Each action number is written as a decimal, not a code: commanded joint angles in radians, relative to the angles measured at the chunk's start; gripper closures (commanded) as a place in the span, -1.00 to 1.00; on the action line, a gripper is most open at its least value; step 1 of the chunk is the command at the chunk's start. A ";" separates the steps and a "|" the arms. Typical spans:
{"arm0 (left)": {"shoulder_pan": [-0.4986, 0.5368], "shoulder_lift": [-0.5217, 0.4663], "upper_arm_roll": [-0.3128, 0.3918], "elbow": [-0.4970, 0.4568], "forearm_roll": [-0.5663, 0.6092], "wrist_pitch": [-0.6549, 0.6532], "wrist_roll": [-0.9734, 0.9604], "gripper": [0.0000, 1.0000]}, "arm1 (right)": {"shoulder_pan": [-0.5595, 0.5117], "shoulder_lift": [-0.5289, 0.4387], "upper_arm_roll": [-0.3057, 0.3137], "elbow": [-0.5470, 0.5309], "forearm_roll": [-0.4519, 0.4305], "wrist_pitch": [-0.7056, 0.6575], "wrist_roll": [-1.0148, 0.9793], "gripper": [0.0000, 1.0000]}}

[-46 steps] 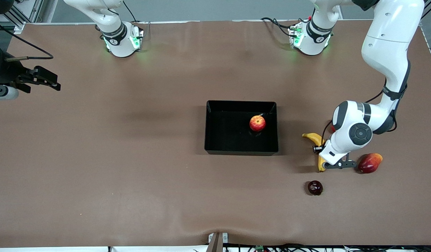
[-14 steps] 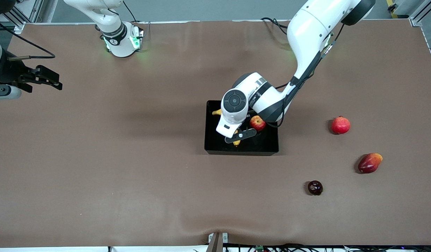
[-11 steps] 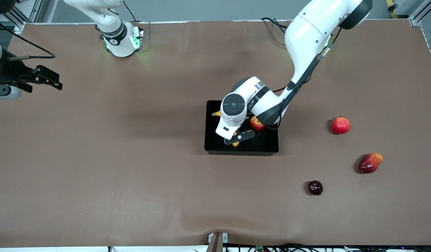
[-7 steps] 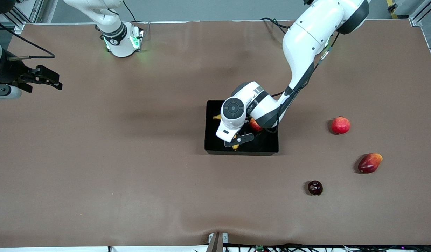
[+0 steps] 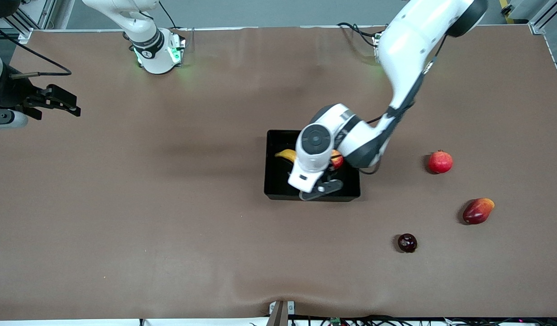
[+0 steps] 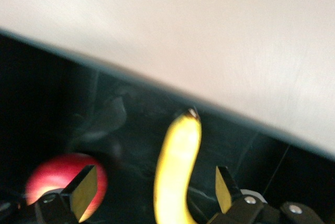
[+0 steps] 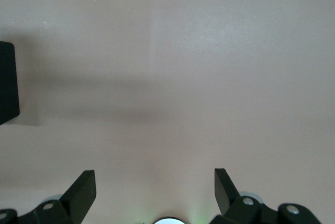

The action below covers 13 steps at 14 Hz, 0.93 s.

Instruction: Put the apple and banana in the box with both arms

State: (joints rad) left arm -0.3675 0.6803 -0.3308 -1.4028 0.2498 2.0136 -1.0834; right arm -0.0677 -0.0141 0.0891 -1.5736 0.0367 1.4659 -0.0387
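Banana (image 5: 286,155) released: half a second back the left gripper (image 5: 322,189) was down on it in the box (image 5: 273,190); now lifted off, over the box wall nearest the front camera. Left wrist view confirms: fingers (image 6: 84,191) spread wide, nothing between them, banana (image 6: 177,171) lying loose on the black floor below. Three seconds back the banana was out on the table toward the left arm's end, so the carry and drop both look done.

Apple (image 5: 336,159) also in the box, mostly hidden under the left arm's wrist in the front view, beside the banana, toward the left arm's end; visible as a red round in the left wrist view (image 6: 64,181). Unchanged position across the earlier frames.

Right gripper (image 5: 52,103) parked at the right arm's end of the table, waiting, same pose as before; jaws apart, empty per the right wrist view (image 7: 152,192), only bare table and a corner of the box (image 7: 8,85) in sight.

Judgement: both task fruits boxed, only left arm retreat remaining.

Count:
- 1 banana, 1 apple, 1 box
- 2 arms, 2 grippers
- 3 distractor fruits on the table toward the left arm's end: pomegranate (image 5: 440,162), mango (image 5: 477,211), one small dark red round fruit (image 5: 407,242)
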 commanded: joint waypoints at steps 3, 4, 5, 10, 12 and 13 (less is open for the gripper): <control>0.136 -0.302 -0.002 -0.041 0.005 -0.196 0.045 -1.00 | -0.009 -0.009 0.008 -0.002 0.006 -0.007 -0.006 -1.00; 0.169 -0.344 -0.004 -0.041 0.003 -0.222 0.074 -1.00 | -0.009 -0.009 0.008 -0.002 0.006 -0.007 -0.006 -1.00; 0.204 -0.378 -0.005 -0.041 -0.003 -0.252 0.121 -1.00 | -0.009 -0.009 0.008 -0.002 0.006 -0.006 -0.006 -1.00; 0.395 -0.479 -0.005 -0.041 -0.030 -0.386 0.406 -1.00 | -0.014 -0.010 0.008 -0.003 -0.003 0.027 -0.009 -1.00; 0.448 -0.504 -0.005 -0.041 -0.032 -0.406 0.506 -1.00 | -0.015 -0.010 0.006 -0.008 -0.005 0.036 -0.009 -1.00; 0.475 -0.519 -0.004 -0.042 -0.035 -0.408 0.573 -1.00 | -0.018 -0.010 0.006 -0.008 -0.006 0.037 -0.009 -1.00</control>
State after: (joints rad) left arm 0.0701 0.2147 -0.3303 -1.4114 0.2342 1.6197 -0.5993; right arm -0.0681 -0.0141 0.0870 -1.5737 0.0349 1.4938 -0.0387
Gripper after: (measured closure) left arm 0.000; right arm 0.000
